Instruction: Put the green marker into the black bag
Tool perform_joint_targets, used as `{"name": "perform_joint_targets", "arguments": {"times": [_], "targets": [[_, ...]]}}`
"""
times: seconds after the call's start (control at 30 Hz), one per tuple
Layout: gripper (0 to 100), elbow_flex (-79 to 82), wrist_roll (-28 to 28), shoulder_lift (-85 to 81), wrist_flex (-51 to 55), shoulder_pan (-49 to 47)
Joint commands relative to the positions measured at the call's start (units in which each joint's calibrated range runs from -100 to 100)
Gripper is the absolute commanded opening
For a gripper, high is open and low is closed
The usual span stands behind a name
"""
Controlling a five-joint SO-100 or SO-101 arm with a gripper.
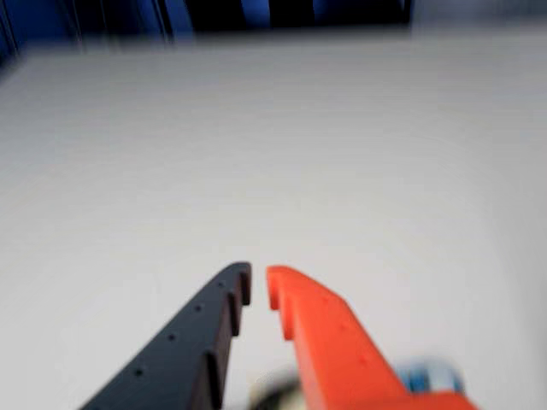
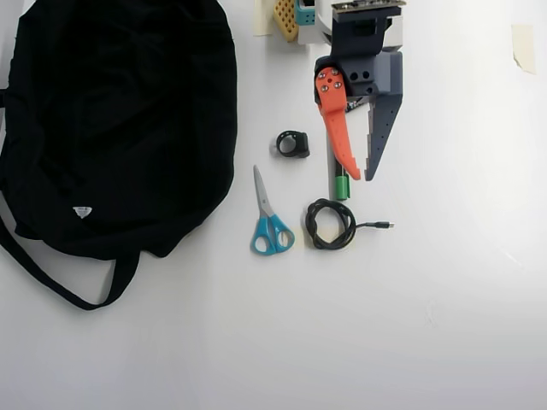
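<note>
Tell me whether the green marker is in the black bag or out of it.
Out. In the overhead view the green marker lies on the white table, partly under the gripper, well right of the black bag.

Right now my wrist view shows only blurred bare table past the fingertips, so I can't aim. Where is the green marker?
Observer: In the overhead view the green marker lies partly under the orange finger, its green end showing just left of the gripper tips.
Operator: And the black bag?
Observer: The black bag lies far left in that view, beyond the scissors.
Operator: Anything near the marker?
Observer: A coiled black cable just below its green end.
</note>
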Motion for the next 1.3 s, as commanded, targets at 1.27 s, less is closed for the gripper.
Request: {"name": "perform_joint_targets", "arguments": {"times": [1.27], "targets": [[8, -4.89, -1.39, -2.52, 53.47, -9.73]]}}
